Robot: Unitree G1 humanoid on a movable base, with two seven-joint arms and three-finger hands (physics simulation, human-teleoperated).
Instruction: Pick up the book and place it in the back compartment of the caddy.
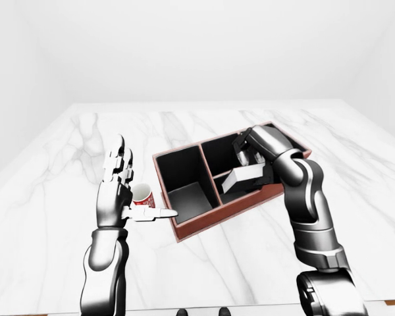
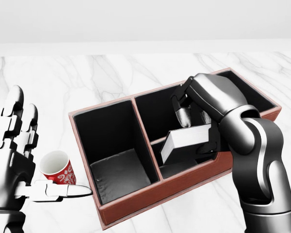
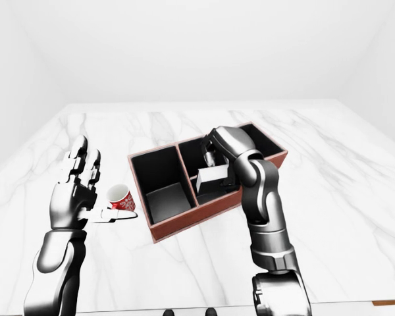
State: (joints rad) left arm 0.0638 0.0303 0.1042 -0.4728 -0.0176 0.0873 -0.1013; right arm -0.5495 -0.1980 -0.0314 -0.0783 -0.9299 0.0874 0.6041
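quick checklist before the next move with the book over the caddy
1. Right hand gripping the book: ok, fingers close on it.
2. Book over the caddy: ok, tilted above the divider between its two smaller compartments.
3. Book in the upper compartment in the head view: not ok, not yet lowered.
4. Left hand clear of the caddy: ok, open, off to the left.
5. Red cup apart from the caddy: ok.
6. Upper compartment floor free: cannot tell, arm hides it.
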